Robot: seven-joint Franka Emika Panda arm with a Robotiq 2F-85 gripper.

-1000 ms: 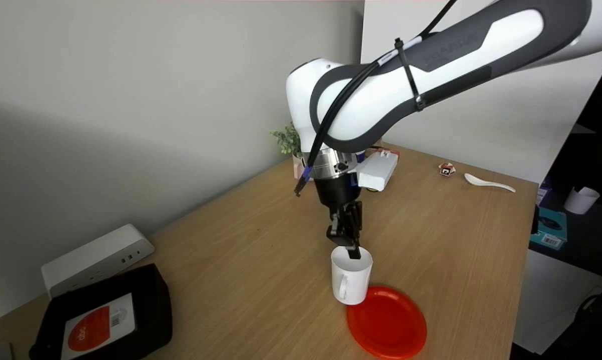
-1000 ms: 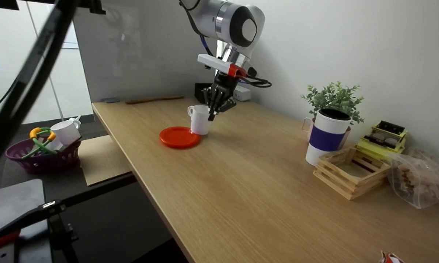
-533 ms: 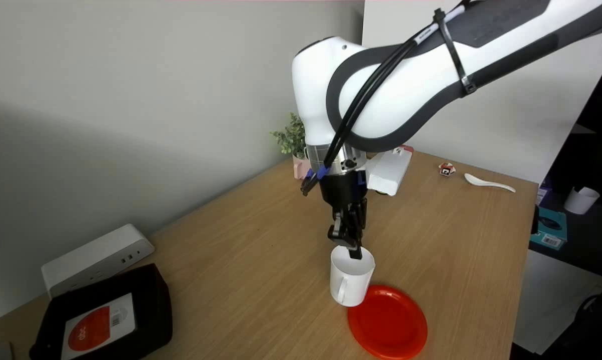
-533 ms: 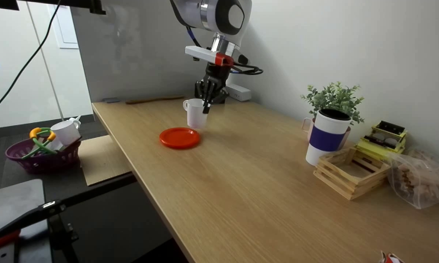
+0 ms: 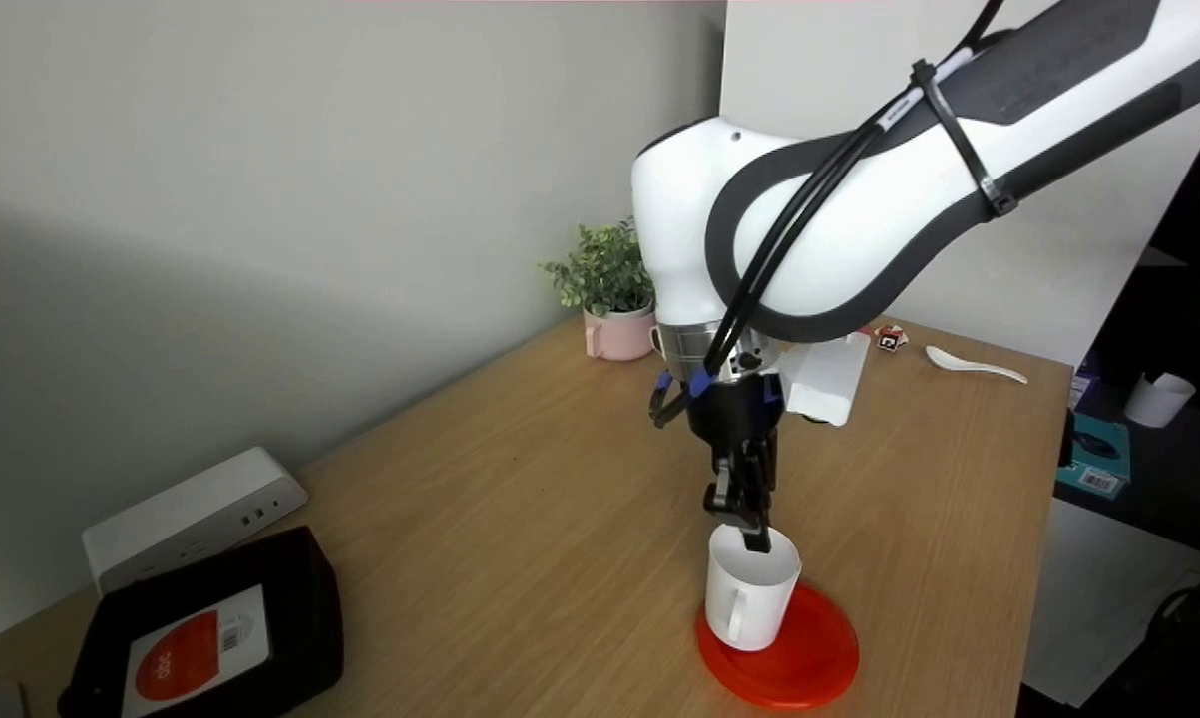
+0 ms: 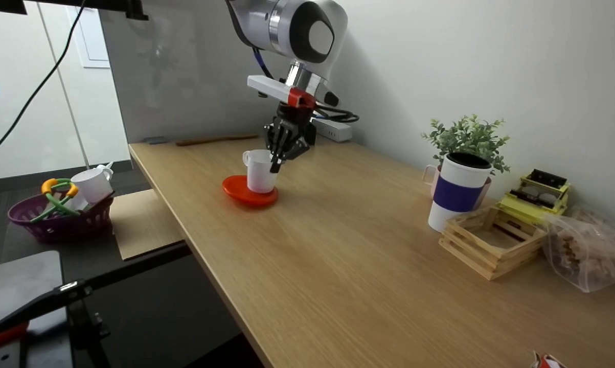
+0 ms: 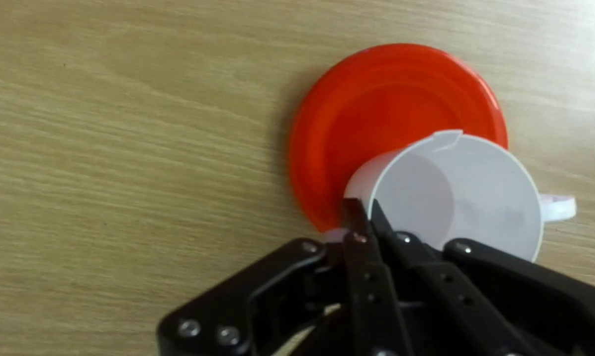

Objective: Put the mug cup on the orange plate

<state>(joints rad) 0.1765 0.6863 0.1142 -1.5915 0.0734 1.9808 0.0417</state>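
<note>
Fingers (image 7: 364, 254) are clenched on the mug (image 5: 764, 598): one tip inside the rim, one outside, per the wrist view, w/ the handle (image 7: 558, 207) on the opp. side of the opening. So nearly all of the mug lies to one side of the grip, twd the far open corner of the tabletop (image 6: 338, 255) as an exterior view has it. Long axis approx. vertical, mouth up, maybe a slight lean.

Key relation: mug base vs. the orange plate (image 6: 236, 190), which in an exterior view looks tipped, side twd the open long edge riding higher, side twd the long edge along the room wall (image 6: 491, 66) low. Both exterior views put the mug over the plate but off-ctr, shifted twd the wall edge; most of the bare plate is on the open-edge side. Guess: base is bearing on the wall-side part, poss. the rim, not flat in the ctr; exact contact is hidden.

Step = placing, nearly done imo. Next move prob. wants a tiny lift, a nudge twd the open long edge until the base is inside the rim, then straight down & let go. Risk: if let go as is, plate may drop level & mug may rock or slide off twd the wall edge. Also, held at one side only, it could pivot in the grip if the base snags.
</note>
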